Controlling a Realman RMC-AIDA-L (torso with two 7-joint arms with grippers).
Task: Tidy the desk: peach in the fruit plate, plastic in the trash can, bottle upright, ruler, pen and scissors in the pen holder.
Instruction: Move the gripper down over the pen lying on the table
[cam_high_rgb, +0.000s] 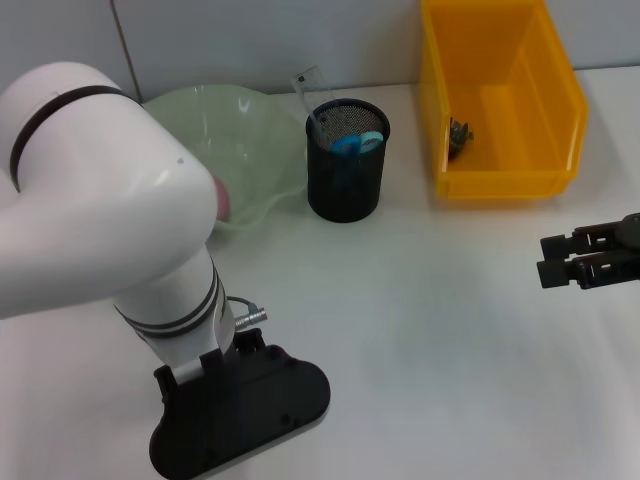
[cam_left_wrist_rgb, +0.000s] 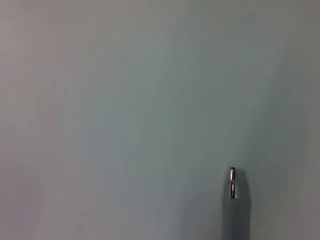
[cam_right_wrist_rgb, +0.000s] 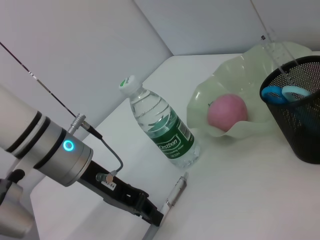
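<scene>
**Pen pickup — last item outstanding**

Desk mostly sorted, judged from layout: peach (cam_right_wrist_rgb: 227, 111) is seen in the green fruit plate (cam_right_wrist_rgb: 240, 131); bottle (cam_right_wrist_rgb: 161, 125) stands upright just beside the plate; blue-handled scissors (cam_high_rgb: 357, 143) and clear ruler (cam_high_rgb: 310, 88) are already stood in the black mesh pen holder (cam_high_rgb: 347, 170). A small dark scrap (cam_high_rgb: 460, 135) lies in the yellow bin (cam_high_rgb: 500, 100) — prob. the plastic.

Only the pen (cam_right_wrist_rgb: 176, 191) is left out. It lies flat on the white desk (cam_high_rgb: 430, 330), near the bottle's base, on the robot's left side. Its silver tip is also caught in the left wrist view, against bare desk.

Left gripper (cam_right_wrist_rgb: 150, 215) is held low at the pen's near end. Per right wrist view, the fingers appear closed round the barrel's end, though contact is partly hidden, so grip can't be confirmed. Low approach makes sense: a thin pen lying flat must be pinched close to the surface.

Right gripper (cam_high_rgb: 580, 260) is parked off to the right, fingers close together, nothing held — kept clear of the left arm's path to the holder.
</scene>
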